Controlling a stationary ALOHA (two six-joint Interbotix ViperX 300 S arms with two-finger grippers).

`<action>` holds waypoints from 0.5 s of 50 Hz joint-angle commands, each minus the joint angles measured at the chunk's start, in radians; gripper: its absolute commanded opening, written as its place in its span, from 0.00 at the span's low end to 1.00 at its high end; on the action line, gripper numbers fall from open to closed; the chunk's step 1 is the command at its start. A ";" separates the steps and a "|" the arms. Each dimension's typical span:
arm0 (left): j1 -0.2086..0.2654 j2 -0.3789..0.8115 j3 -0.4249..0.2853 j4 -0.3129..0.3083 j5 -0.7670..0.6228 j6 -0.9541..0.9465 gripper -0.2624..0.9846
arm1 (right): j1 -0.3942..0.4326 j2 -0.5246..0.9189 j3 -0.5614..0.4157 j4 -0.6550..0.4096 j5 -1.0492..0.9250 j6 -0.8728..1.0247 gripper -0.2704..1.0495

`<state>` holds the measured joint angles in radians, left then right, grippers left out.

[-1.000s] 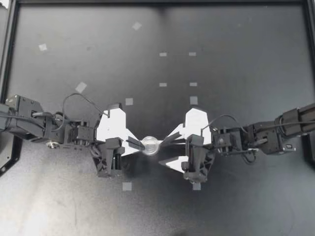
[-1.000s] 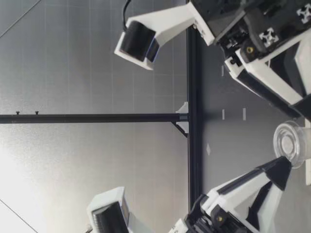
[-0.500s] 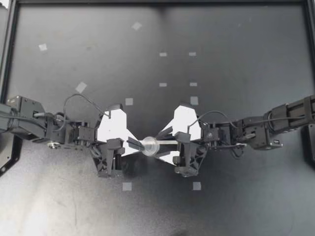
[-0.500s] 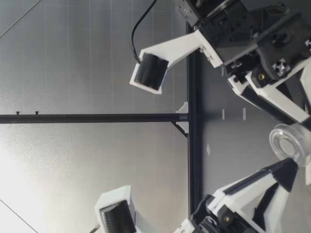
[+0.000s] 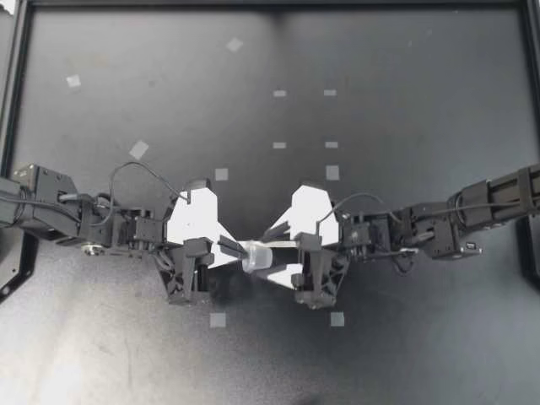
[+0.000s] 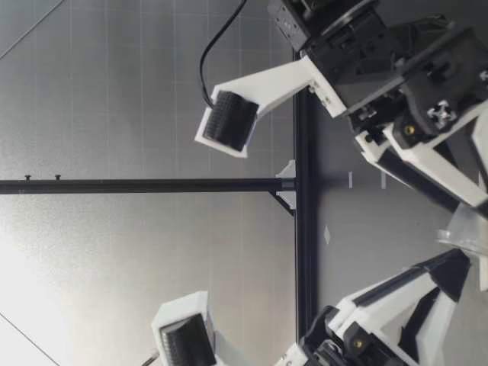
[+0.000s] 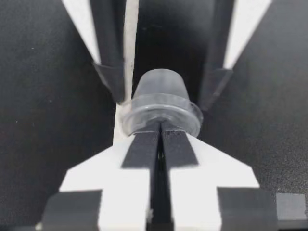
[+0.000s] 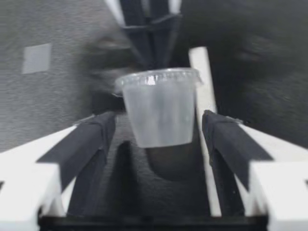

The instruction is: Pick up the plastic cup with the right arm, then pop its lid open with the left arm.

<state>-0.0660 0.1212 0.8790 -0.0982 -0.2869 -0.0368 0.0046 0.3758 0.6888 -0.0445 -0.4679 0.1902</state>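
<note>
Where both arms meet at mid-table, left gripper (image 5: 236, 247): fingers (image 7: 142, 149) pressed together on the cup's rim, so this pinch alone carries it.
Cup (image 5: 257, 256): small, clear, looks empty. It lies on its side between the two grippers and appears to be off the table (image 5: 380, 84). The rim faces the left gripper and the base faces the other way, which leaves the body bare.
Right gripper (image 5: 274, 251): spread wide. Its fingers (image 8: 91, 139) flank the cup's body on two sides with gaps showing, so there is no grip.
Tape squares (image 5: 218, 320): flat on the table, one off to each side of the cup, neither touching it.
</note>
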 commanded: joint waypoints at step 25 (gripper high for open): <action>0.003 -0.005 -0.012 0.002 -0.008 -0.005 0.21 | 0.008 -0.029 -0.046 -0.009 0.094 0.000 0.51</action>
<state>-0.0660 0.1289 0.8790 -0.0982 -0.2884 -0.0383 0.0092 0.3758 0.6611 -0.0522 -0.3728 0.1887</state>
